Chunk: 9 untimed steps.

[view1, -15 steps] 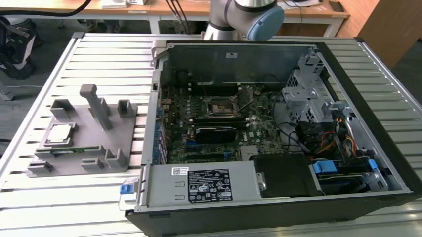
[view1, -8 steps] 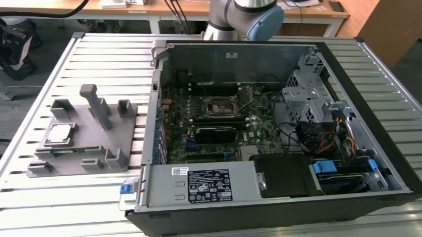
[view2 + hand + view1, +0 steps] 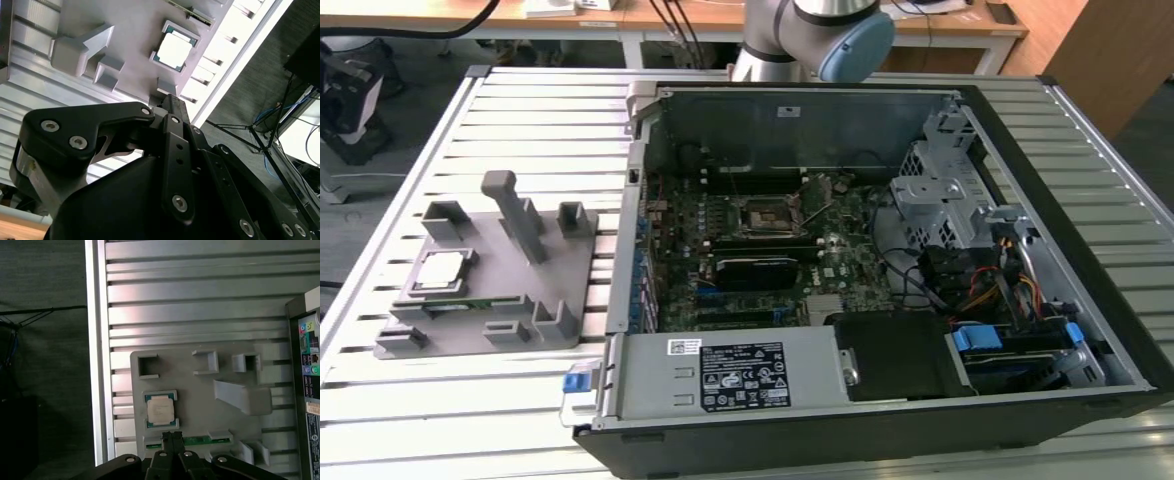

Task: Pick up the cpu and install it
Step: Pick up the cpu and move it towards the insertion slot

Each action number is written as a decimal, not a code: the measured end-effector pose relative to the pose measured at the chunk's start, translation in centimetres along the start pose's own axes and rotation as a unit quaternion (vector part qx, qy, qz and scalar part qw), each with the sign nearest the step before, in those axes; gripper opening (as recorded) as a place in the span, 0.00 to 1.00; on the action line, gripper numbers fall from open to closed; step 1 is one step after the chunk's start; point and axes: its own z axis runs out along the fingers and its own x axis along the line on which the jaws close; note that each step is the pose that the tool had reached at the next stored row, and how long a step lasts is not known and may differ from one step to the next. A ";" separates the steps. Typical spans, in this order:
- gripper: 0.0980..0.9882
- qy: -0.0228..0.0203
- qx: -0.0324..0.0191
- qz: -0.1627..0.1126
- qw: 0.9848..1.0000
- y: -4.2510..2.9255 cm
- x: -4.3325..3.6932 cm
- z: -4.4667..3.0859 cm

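cpu (image 3: 443,270), a small flat square chip with a shiny silver top and thin green rim, lies face up in a recess of the grey moulded plastic fixture plate (image 3: 520,300) at the exterior view's left, untouched. In the first wrist view the black gripper (image 3: 173,436) hangs above that plate, well apart from the chip (image 3: 161,410), its two slim fingers drawn together with nothing between them. By my reading the pick-up has not begun, so both lifting and installing are left. Further right stands the open black computer tower case (image 3: 854,430) lying on its side, its green motherboard (image 3: 841,250) exposed, and the black square socket frame (image 3: 767,218) at its middle looks unoccupied. A silver metal drive cage (image 3: 947,180) sits at the far right. Everything rests on a ribbed aluminium table (image 3: 520,110). The grey-and-blue robot arm (image 3: 814,35) rises behind the case, with wooden desks (image 3: 587,15) beyond and dark carpet (image 3: 45,365) beside the table.
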 end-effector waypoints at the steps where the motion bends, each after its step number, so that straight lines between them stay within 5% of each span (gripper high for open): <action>1: 0.01 0.000 0.001 0.000 1.000 0.00 0.03 0.02; 9: 0.01 0.000 0.002 -0.001 1.000 -0.12 0.17 0.21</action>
